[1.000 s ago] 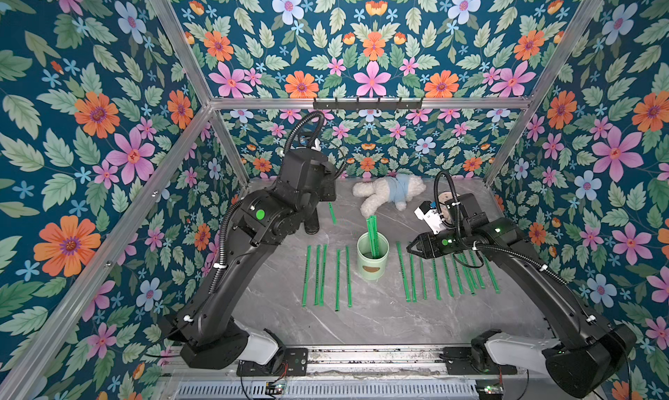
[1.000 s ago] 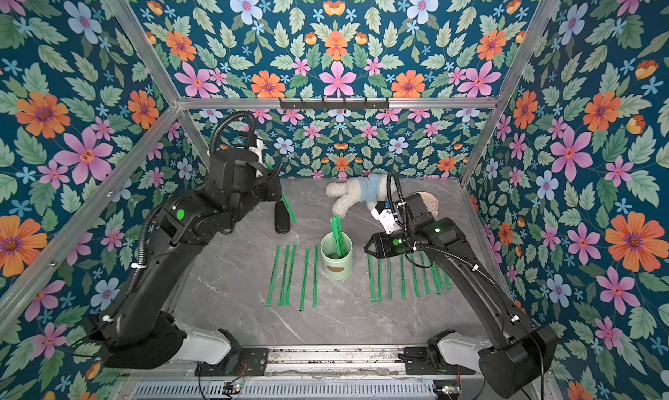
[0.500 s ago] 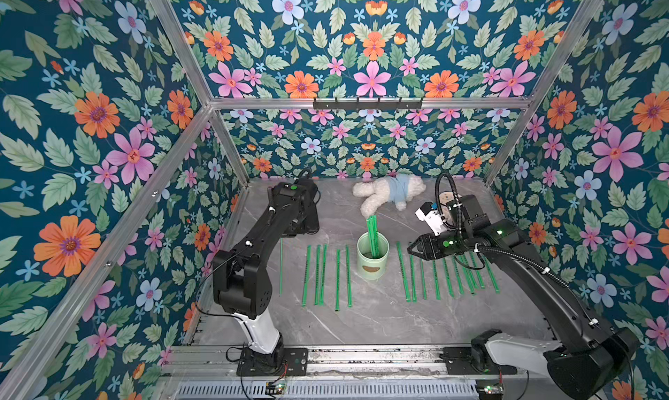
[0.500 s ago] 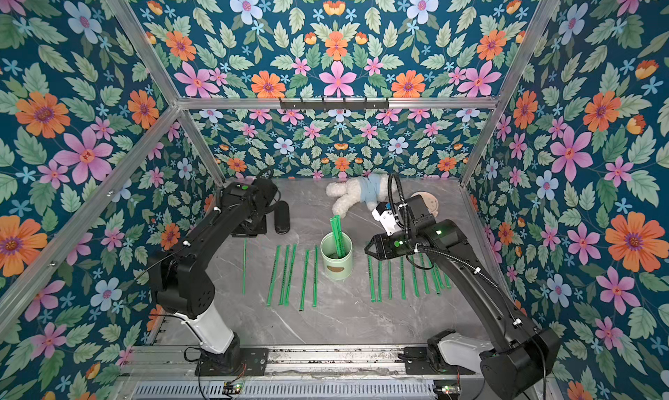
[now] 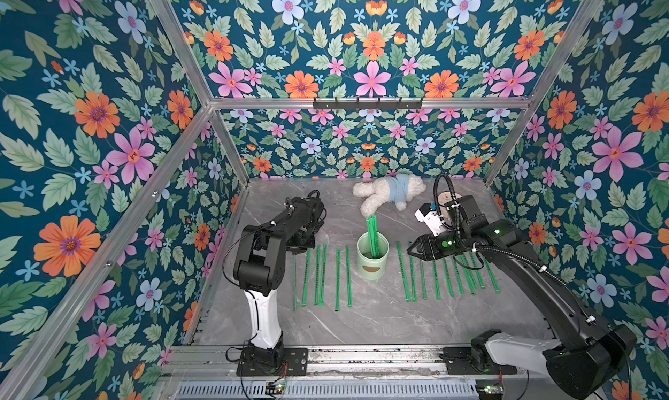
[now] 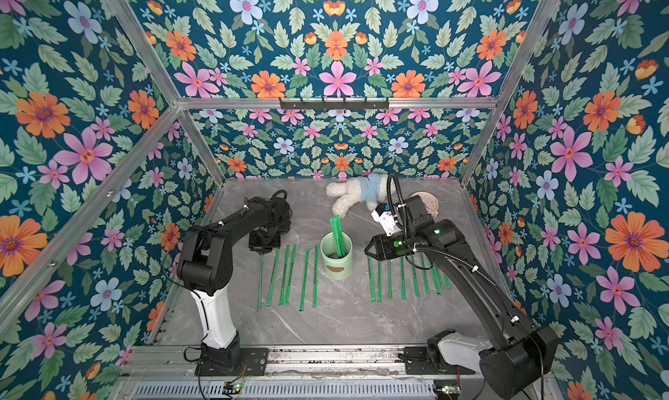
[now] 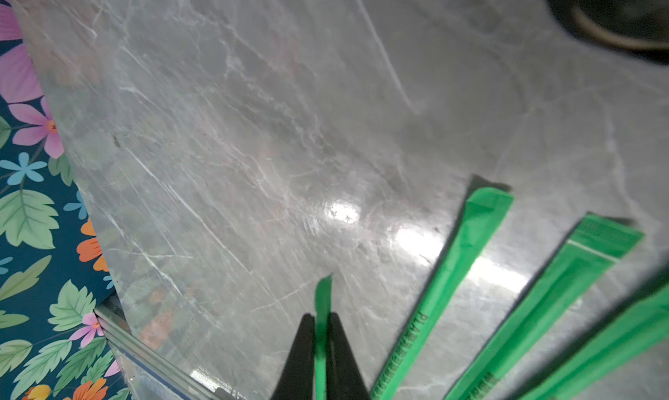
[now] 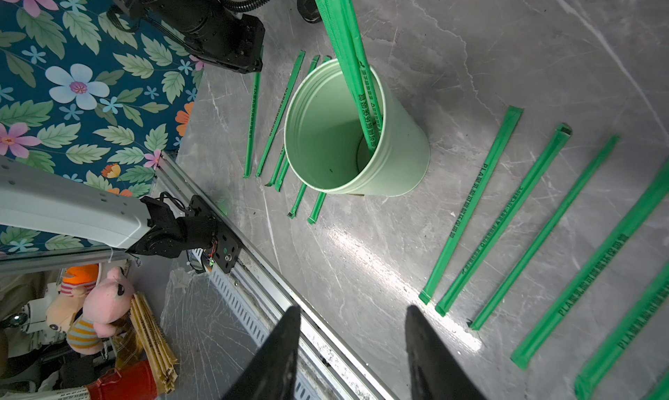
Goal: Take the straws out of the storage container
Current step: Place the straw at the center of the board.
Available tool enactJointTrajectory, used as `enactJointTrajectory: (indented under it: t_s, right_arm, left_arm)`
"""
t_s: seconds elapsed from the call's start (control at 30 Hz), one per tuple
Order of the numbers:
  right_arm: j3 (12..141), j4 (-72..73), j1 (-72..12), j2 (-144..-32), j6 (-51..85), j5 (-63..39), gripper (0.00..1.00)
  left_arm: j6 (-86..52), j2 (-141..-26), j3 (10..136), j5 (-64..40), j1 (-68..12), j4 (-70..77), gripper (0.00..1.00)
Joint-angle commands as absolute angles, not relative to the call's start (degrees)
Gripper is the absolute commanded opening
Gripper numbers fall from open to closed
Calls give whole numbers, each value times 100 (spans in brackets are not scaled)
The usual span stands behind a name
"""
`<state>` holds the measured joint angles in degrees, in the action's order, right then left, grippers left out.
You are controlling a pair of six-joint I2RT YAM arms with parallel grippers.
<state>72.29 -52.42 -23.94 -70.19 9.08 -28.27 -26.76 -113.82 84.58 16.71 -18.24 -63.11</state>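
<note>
The left gripper (image 7: 320,320) is clenched on 1 thin, bright green wrapped straw (image 7: 322,300). Its 2 black fingers (image 7: 300,351) press the straw from both sides, and a short end pokes out past the tips. In both top views this straw (image 5: 295,278) runs from the gripper back toward the robot's base. It is the outermost of 6 set side by side on the grey marble tabletop (image 5: 362,322), left of the pale mint-green cylindrical storage container (image 5: 372,262). I cannot tell whether the held straw rests on the surface.

The right gripper (image 8: 353,309) is released, its jaws roughly half apart with nothing between them. It hovers over the far ends of the right-hand row of straws (image 5: 449,275), close to the container. The container stands upright mid-table, with a few straws (image 8: 356,65) leaning inside it.
</note>
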Motion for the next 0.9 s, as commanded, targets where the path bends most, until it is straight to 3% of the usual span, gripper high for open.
enactJointTrajectory:
  t_s: [0.0,0.47,0.7,0.87]
  right_arm:
    - [7232,-5128,-2397,-7040,887,-2849,49]
    - [7290,-5166,-2399,-7127,888,-2821,49]
    - [7312,-5151,-2399,-7146,888,-2786,49]
    - [7356,-5148,-2399,-7150,921,-2760,49]
  left_arm:
    - [-2585,-11455,8479,1774,-1820,-6355,13]
    - [-2526,-11516,8595,1961,-1819,-6310,16]
    - [-2706,-10476,8753,1653,-2041,-5964,17]
    - [-2864,-9434,8577,1016,-2870,-4674,22]
